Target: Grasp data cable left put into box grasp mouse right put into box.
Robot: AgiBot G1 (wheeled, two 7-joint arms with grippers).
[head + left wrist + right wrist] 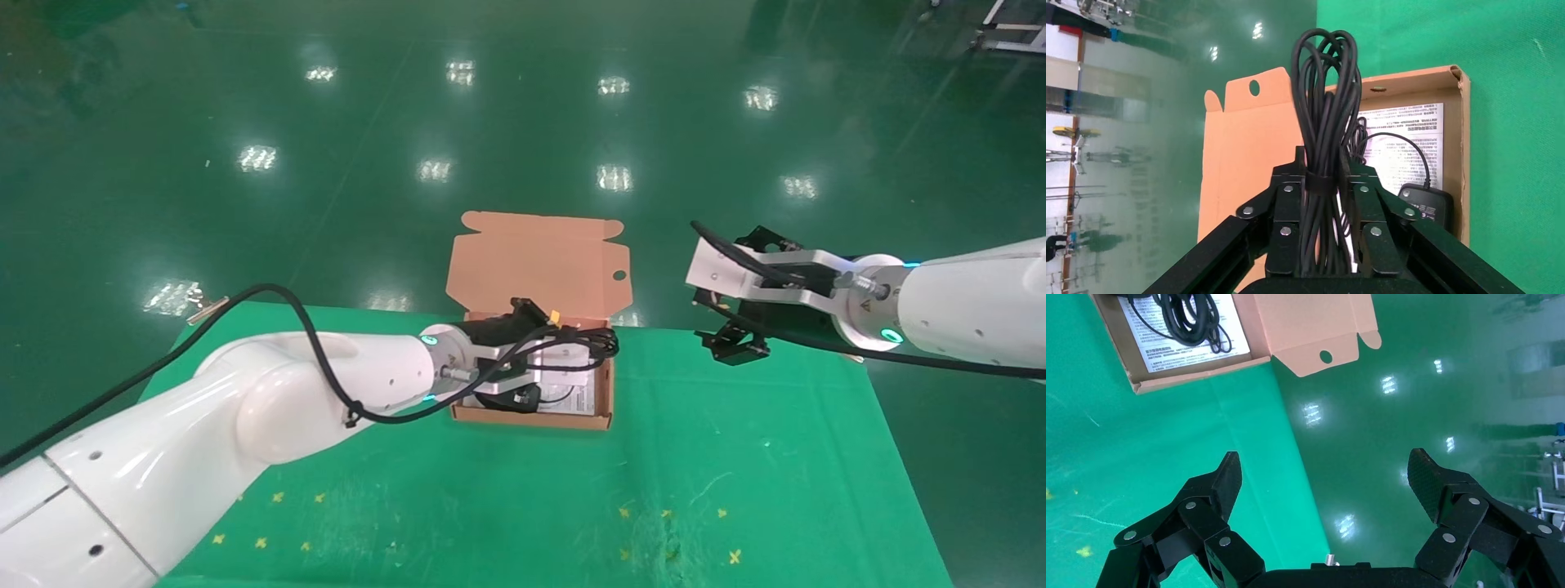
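Note:
The orange-brown box (531,421) stands open at the table's far middle, lid up. My left gripper (546,353) hovers over it, shut on the data cable (590,339), a strapped black bundle. In the left wrist view the data cable (1324,110) stands up between the fingers of the left gripper (1324,168), above the box (1464,153). The black mouse (508,398) lies in the box's near part, on the white sheet (1407,141); the left wrist view shows the mouse (1426,205) with its thin cord. My right gripper (729,291) is open and empty to the right of the box, fingers wide apart (1324,471).
The green cloth table (695,474) reaches its far edge just behind the box, with glossy green floor beyond. The right wrist view shows the box (1199,376) with the cable bundle over the sheet, and the table's far edge under the right gripper.

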